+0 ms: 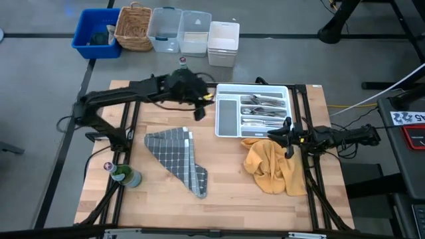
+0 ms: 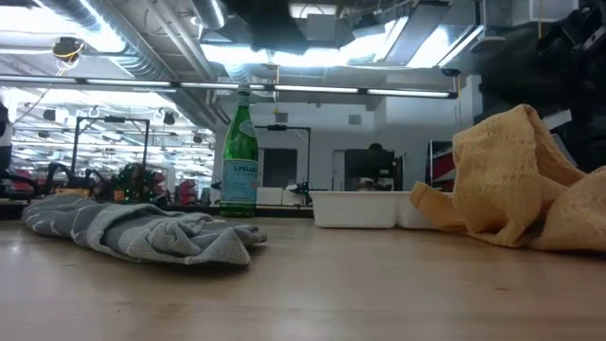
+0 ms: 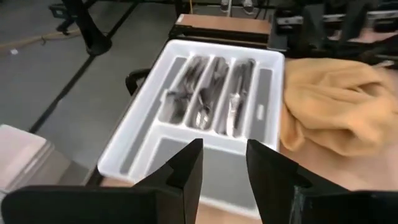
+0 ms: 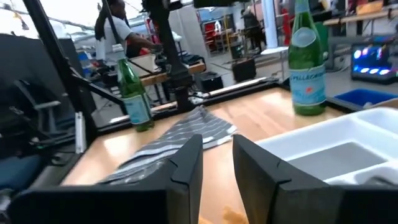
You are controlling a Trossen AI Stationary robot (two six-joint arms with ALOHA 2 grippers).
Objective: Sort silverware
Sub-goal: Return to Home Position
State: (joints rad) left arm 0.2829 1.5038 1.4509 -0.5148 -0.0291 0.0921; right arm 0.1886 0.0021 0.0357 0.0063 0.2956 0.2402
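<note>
The left gripper point(image 3: 225, 146) is being held with its two fingers apart and nothing between them. It is just off the short end of the white tray point(image 3: 146, 134), the end with the wide cross compartment. The right gripper point(image 4: 217, 140) is likewise being carried parted and empty, over the yellow towel point(image 1: 272, 166) at the tray's near right corner. It is being pointed across the table toward the grey checked towel point(image 1: 176, 159) and a green bottle point(image 4: 132, 93).

The silverware point(image 1: 262, 109) is being kept inside the tray, bunched in the long slots. No loose piece is being shown on the bare wood, though what the two towels may be covering cannot be told. The pieces' long axes are being run along the slots, from the left arm's side of the table toward the right arm's side. The left gripper is therefore being faced down their length, with the cross compartment between its tips and the nearest ends. From above, the right gripper is judged the closer to the metal, but it is being aimed along the tray's near side, not into it.

With nothing being gripped, the sorting is judged as good as done. The coming move is being read as a plain withdrawal, the left arm drawn back from the tray toward its own base. The left tips are already lifted clear of the rim.
</note>
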